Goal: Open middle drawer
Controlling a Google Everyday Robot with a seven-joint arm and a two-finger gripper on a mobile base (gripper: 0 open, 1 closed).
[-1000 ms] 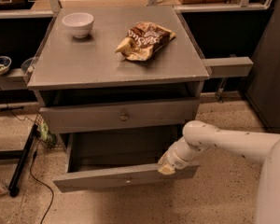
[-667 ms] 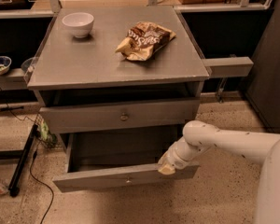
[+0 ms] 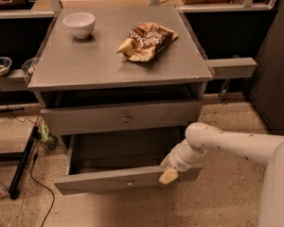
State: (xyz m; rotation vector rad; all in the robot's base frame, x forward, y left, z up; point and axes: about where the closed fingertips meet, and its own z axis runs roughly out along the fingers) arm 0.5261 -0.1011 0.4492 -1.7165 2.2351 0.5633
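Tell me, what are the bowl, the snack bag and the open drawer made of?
Bowl: likely glazed ceramic, white and smooth. Bag: crinkly foil or plastic, creased and shiny. Drawer: probably painted wood or laminate, flat matte grey. The end effector sits at its front edge.

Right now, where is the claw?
In the camera view the claw is low and right of centre, at the right end of the front of the open drawer, below the closed drawer with the round knob.
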